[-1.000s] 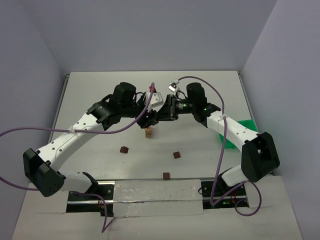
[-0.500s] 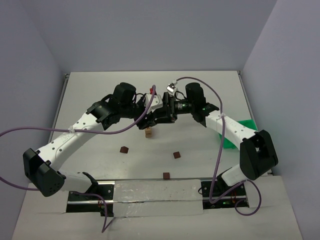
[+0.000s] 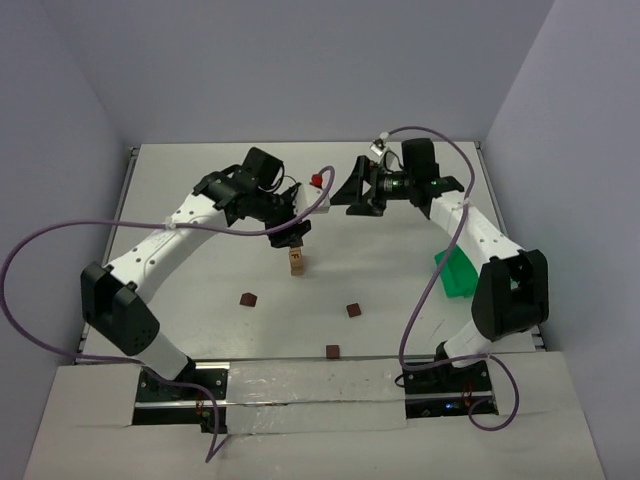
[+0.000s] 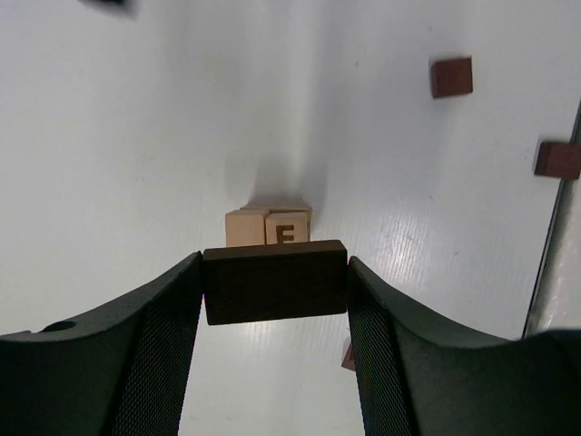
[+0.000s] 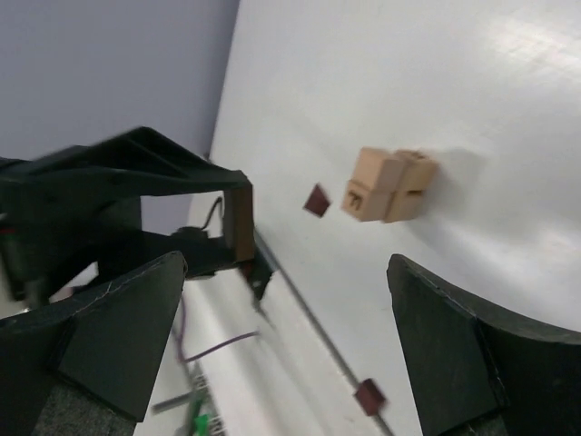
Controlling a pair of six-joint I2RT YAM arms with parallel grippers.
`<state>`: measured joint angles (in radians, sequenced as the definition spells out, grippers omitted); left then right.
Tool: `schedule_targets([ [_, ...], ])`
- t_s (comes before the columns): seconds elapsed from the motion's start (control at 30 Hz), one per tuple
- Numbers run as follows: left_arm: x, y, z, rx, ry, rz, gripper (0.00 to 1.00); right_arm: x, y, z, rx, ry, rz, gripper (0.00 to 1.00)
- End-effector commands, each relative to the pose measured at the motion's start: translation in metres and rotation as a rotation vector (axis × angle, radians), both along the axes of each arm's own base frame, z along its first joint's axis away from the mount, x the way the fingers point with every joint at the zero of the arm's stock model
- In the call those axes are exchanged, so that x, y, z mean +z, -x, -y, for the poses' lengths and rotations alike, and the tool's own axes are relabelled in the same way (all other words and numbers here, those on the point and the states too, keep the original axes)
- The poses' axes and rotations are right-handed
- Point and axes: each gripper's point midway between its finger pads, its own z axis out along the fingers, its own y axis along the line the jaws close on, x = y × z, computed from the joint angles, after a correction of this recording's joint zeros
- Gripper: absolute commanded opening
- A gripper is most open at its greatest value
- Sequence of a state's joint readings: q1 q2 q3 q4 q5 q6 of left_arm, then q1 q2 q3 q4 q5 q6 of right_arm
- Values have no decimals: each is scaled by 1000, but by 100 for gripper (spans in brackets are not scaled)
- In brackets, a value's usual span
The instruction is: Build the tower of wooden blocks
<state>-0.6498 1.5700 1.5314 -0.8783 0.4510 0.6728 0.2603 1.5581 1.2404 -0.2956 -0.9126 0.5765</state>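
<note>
The wood block tower [image 3: 296, 264] is a short stack of light tan blocks near the table's middle. In the left wrist view two tan cubes [image 4: 268, 227] show side by side, one with a letter on it. My left gripper [image 3: 292, 236] hangs just above the tower, shut on a dark brown brick [image 4: 274, 282] held flat between its fingers [image 4: 145, 336]. My right gripper [image 3: 352, 192] is open and empty, off to the tower's upper right. Its own view shows the tan blocks [image 5: 390, 184] and the brick [image 5: 238, 218] in the other gripper.
Three loose dark brown cubes lie in front of the tower: one at the left [image 3: 247, 299], one at the right [image 3: 353, 310], one by the front rail [image 3: 332, 351]. A green bin [image 3: 455, 272] sits at the right edge under the right arm.
My right gripper has opened and drawn back and to the right, away from the tower. The left arm has swung round, its gripper still shut on the brick above the tower.
</note>
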Motion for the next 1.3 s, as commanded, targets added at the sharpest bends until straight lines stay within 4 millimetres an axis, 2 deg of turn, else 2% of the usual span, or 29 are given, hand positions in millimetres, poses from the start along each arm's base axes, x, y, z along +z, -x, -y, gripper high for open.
schedule_targets([
  [0.0,-15,0,-2,-76,-71,-21,0,6,-11,36,14,167,126,100],
  [0.13,-30,-8,-1,-74,-114,-41,1,13,-16,61,-5,232,191,100],
  [0.3,-40,-12,3,-78,-113,-53,2,17,-15,74,-32,270,222,100],
  [0.63,-57,-14,5,-88,-131,-71,9,36,-17,74,-44,263,283,100],
  [1.27,-74,-28,10,-105,-158,-57,13,39,-17,71,-31,246,294,100],
])
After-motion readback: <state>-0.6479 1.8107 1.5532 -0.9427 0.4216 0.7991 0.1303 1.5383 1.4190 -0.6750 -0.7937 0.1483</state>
